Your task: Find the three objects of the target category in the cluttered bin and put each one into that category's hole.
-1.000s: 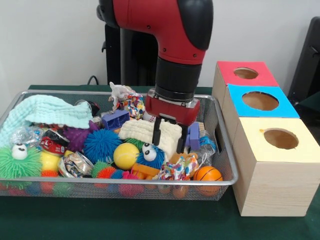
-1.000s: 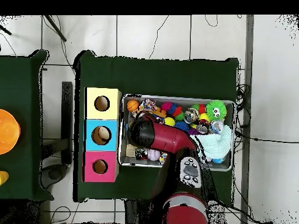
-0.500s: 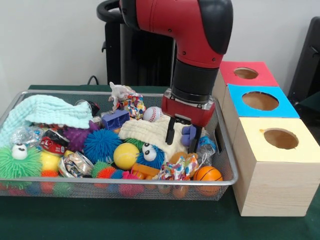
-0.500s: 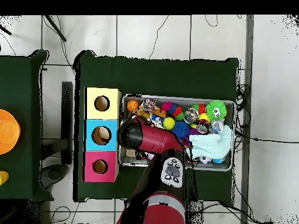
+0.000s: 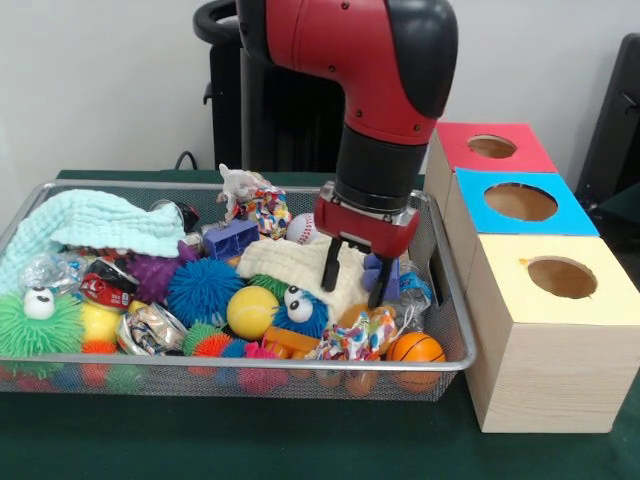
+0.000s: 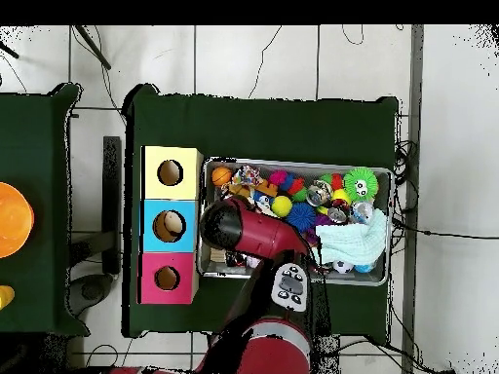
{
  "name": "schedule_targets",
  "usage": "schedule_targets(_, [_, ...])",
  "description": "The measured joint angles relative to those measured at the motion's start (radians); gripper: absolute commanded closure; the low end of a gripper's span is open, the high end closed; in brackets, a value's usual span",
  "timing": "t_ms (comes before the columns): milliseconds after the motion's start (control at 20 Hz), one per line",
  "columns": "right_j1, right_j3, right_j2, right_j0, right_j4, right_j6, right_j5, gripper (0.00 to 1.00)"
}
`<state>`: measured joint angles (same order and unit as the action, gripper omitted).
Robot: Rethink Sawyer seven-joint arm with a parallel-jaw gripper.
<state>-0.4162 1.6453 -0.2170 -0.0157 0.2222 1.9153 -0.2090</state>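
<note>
The silver wire-mesh bin (image 5: 250, 364) is full of toys and also shows in the overhead view (image 6: 391, 224). My gripper (image 5: 354, 278) hangs open and empty over the bin's right part. Its fingertips are just above a cream cloth (image 5: 285, 262), with a purple-blue block (image 5: 387, 272) behind the finger nearer the boxes. The red-topped box's hole (image 5: 492, 147) is at the far right, behind the blue and yellow boxes. It also shows in the overhead view (image 6: 168, 279). There my arm (image 6: 244, 229) hides the gripper.
Near the gripper lie a blue fuzzy toy with eyes (image 5: 298, 308), a yellow ball (image 5: 251, 312), a small basketball (image 5: 415, 348) and a baseball (image 5: 303, 228). A mint towel (image 5: 100, 225) and green fuzzy toy (image 5: 38, 320) lie at the left. The blue box (image 5: 520, 202) and yellow box (image 5: 560, 278) adjoin the bin.
My gripper moved right across the cream cloth toward the boxes, then back a little to the left. It stayed open and holds nothing.
</note>
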Motion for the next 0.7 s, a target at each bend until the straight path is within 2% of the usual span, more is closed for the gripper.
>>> schedule_targets(450, [0.018, 0.001, 0.000, -0.028, 0.000, 0.000, 0.070, 0.00])
schedule_targets(700, [0.021, 0.001, 0.000, -0.026, 0.000, 0.000, 0.077, 0.00])
